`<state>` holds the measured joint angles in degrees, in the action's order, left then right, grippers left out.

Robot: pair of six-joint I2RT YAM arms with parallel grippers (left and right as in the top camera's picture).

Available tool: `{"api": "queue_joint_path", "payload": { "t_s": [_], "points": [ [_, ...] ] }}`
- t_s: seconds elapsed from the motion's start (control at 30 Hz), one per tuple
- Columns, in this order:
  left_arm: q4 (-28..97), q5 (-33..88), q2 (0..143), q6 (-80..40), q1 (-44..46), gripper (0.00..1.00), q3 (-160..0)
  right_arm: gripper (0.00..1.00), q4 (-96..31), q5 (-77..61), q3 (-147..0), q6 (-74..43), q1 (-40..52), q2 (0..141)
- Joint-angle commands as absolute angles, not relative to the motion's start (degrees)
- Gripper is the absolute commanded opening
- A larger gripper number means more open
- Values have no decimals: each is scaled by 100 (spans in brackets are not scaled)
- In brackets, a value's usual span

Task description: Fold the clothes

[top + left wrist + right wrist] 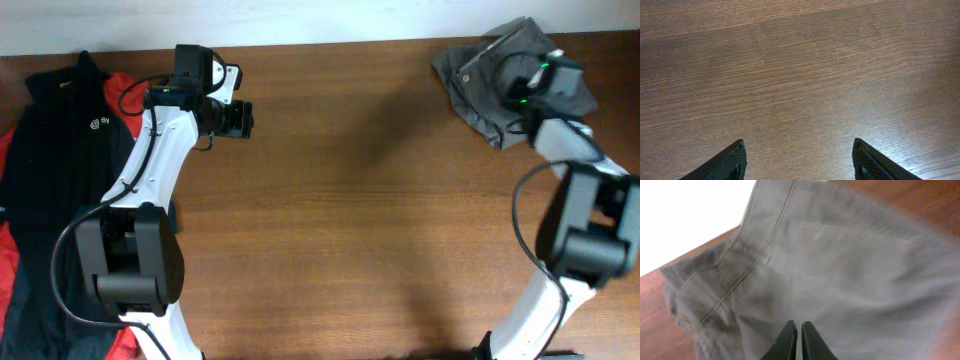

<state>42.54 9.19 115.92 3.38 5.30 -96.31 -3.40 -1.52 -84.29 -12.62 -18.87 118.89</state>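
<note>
The grey shorts (478, 72) lie crumpled at the far right corner of the table. In the right wrist view they (840, 265) fill the frame, with a stitched waistband seam at the upper left. My right gripper (796, 326) has its fingers nearly shut above the grey cloth; in the overhead view it (512, 92) is over the shorts' right part. My left gripper (799, 150) is open and empty over bare wood. In the overhead view it (242, 120) is at the far left centre, well away from the shorts.
A black jacket (60, 150) with a small white logo lies at the table's left edge over a red garment (120, 88). The brown wooden table (350, 200) stretches between the two arms. A white wall runs along the far edge.
</note>
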Motion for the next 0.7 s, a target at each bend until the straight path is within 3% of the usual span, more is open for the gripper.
{"api": "queue_joint_path", "payload": {
  "t_s": [0.0,0.17,0.5,0.67],
  "points": [
    [4244,902,11548,346,526,68,-9668,11,-939,-449,-8512,-744,-2082,11373],
    [4246,904,11548,346,526,68,-9668,4,-2152,-451,-8490,-620,-2112,11716],
    [4268,923,11548,344,526,68,-9668,4,-2346,-432,-8475,-692,-2091,12374],
    [4268,923,11548,344,526,68,-9668,4,-2598,-467,-8475,-1387,-2043,12700]
  ]
}}
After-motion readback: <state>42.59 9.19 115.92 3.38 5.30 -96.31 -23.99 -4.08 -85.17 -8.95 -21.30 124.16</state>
